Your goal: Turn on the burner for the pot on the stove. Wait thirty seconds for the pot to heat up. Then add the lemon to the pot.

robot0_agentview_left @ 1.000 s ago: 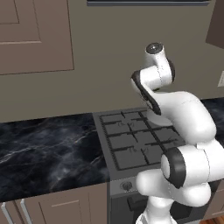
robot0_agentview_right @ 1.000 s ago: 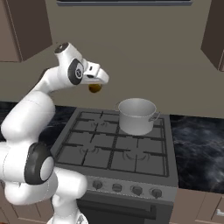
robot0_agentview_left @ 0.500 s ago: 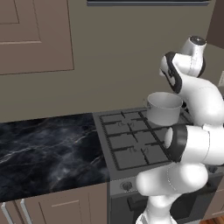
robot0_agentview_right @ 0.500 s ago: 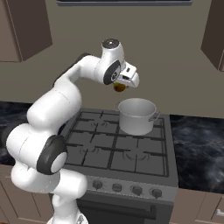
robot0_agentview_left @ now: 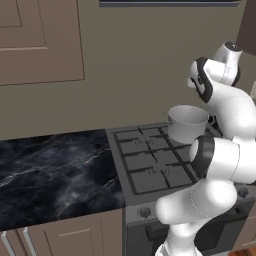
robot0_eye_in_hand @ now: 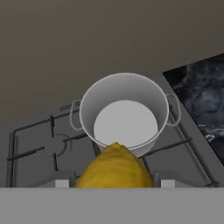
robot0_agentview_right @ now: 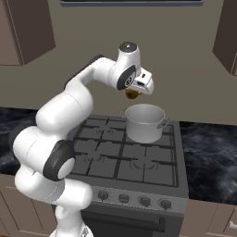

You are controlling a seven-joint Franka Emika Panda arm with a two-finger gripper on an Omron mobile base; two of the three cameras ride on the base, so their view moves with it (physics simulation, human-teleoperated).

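The shiny steel pot point(robot0_agentview_right: 144, 122) stands on the back right of the dark stove point(robot0_agentview_right: 115, 162); its burner is hidden under it. In the hand view the pot point(robot0_eye_in_hand: 124, 114) looks empty, with a pale bottom. My gripper point(robot0_agentview_right: 134, 94) hangs just above the pot's left rim, shut on the yellow-orange lemon point(robot0_agentview_right: 132, 95). Between the fingers, the lemon point(robot0_eye_in_hand: 116, 169) sits low in the hand view, in front of the pot's near rim. From the left base view the pot point(robot0_agentview_left: 187, 122) shows beside my arm.
Another burner point(robot0_eye_in_hand: 59, 144) lies to the pot's left under the grate. A row of round knobs point(robot0_agentview_right: 134, 200) runs along the stove's front. Black marble counter point(robot0_agentview_left: 50, 170) flanks the stove on both sides. Wall cabinets point(robot0_agentview_left: 40, 40) hang above.
My arm has swung to the right with the lemon in the gripper, from over the stove's left side to just above the pot. The pot has not moved.
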